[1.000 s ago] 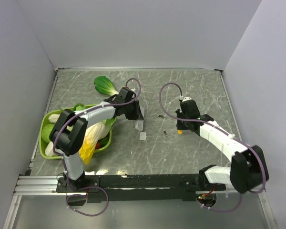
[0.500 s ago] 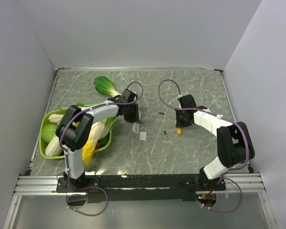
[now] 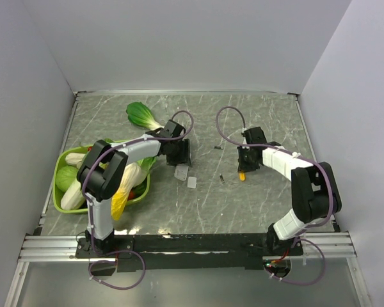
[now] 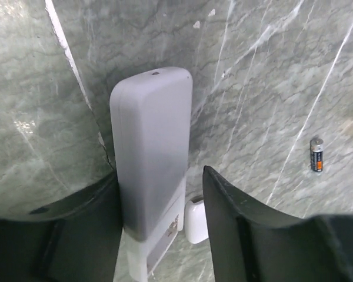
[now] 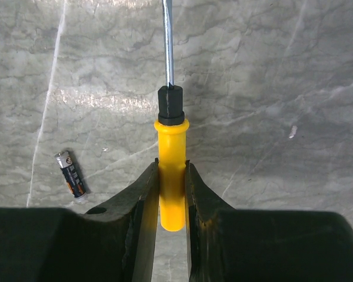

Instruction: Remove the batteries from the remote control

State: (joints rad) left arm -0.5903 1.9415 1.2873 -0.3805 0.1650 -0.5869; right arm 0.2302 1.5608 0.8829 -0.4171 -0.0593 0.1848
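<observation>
In the top view, the remote control (image 3: 181, 171) is seen left of centre on the table (image 3: 262, 211), just below the left gripper (image 3: 180, 157). That arm is stretched up from the lower left and bent over it. An upper battery (image 3: 216, 148) and a lower battery (image 3: 222, 179) lie loose near the centre, apart from each other. The right gripper (image 3: 243, 165) is held low at centre right, with its elbow folded.

In the left wrist view, the remote control (image 4: 152, 135) is shown plain side up between parted jaws. A sliver of table shows beside one finger, so it is judged unclamped. It is judged light, stiff and slick — best taken across its long edges. A battery (image 4: 316, 154) lies at the right.

In the right wrist view, the jaws are closed on a yellow screwdriver (image 5: 172, 141). A battery (image 5: 70, 173) at the lower left is judged light, smooth and apt to roll — best pinched across mid-barrel.
</observation>
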